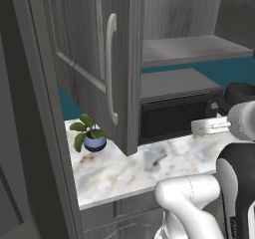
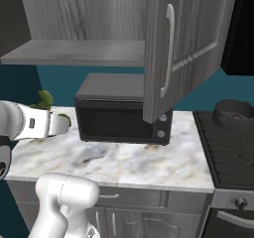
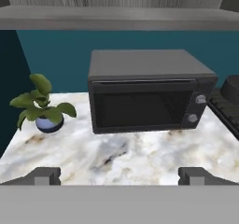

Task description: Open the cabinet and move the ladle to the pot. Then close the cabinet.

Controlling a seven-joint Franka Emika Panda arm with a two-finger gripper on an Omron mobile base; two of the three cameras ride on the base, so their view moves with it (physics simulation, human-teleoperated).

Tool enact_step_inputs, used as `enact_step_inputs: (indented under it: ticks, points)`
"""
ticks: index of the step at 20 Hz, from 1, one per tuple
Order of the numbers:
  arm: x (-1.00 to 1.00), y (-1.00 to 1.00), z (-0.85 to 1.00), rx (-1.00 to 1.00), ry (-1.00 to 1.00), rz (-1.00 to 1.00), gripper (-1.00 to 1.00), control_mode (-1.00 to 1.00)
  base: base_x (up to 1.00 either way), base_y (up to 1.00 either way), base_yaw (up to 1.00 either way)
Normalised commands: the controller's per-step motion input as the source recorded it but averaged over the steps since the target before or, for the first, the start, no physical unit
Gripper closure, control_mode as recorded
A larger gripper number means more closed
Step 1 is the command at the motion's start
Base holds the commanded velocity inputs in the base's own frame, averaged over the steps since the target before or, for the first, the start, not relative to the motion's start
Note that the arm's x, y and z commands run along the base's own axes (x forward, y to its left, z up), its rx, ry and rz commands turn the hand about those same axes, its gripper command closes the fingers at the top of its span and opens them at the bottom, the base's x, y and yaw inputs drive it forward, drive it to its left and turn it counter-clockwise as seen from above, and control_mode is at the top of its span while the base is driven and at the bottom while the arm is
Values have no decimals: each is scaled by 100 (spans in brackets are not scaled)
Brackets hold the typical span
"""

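Hand point(image 3: 119, 175) fingers point(image 3: 44, 175) stand far apart at the bottom of the hand view, wide and with nothing between them, above the marbled surface point(image 3: 140, 155). Beyond them a black microwave point(image 3: 147, 94) sits against the teal wall, and a small potted plant point(image 3: 41, 107) in a blue pot stands to its left. At the far right edge the dark pot point(image 3: 231, 88) rests on the stove point(image 3: 228, 111); its inside cannot be seen from here. Above, the underside of the cabinet point(image 3: 116, 17) runs across the top.

From the left base view, the cabinet point(image 1: 94, 59) has its left door swung out toward the camera, long silver handle point(image 1: 110, 68) facing out. The lower shelf point(image 1: 189, 49) inside looks bare where it shows. The microwave point(image 1: 174, 113) sits under it, the plant point(image 1: 89, 133) to the left on the surface point(image 1: 124, 168), and the pot point(image 1: 240, 94) at the right edge.

From the right base view, the cabinet's point(image 2: 193, 48) right door hangs open over the microwave point(image 2: 119, 115). The pot point(image 2: 233, 114) stands on the stove point(image 2: 230, 148) at right; something pale shows inside it, too small to identify. The shelf point(image 2: 79, 52) appears bare.
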Motion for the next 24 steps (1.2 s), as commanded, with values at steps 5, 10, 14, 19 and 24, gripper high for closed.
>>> enact_step_inputs:
  ticks: [5,10,14,19,24]
  points:
    - [-14,-11,0,0,-8,0,-100,-100,0,0,0]
    - [-34,-15,10,0,-8,0,-100,-100,0,0,0]
    - [-36,-10,18,0,-8,0,-100,-100,0,0,0]
    - [-25,-3,15,0,-9,0,-100,-100,0,0,0]
    - [-4,-4,5,0,-3,0,-100,-100,0,0,0]
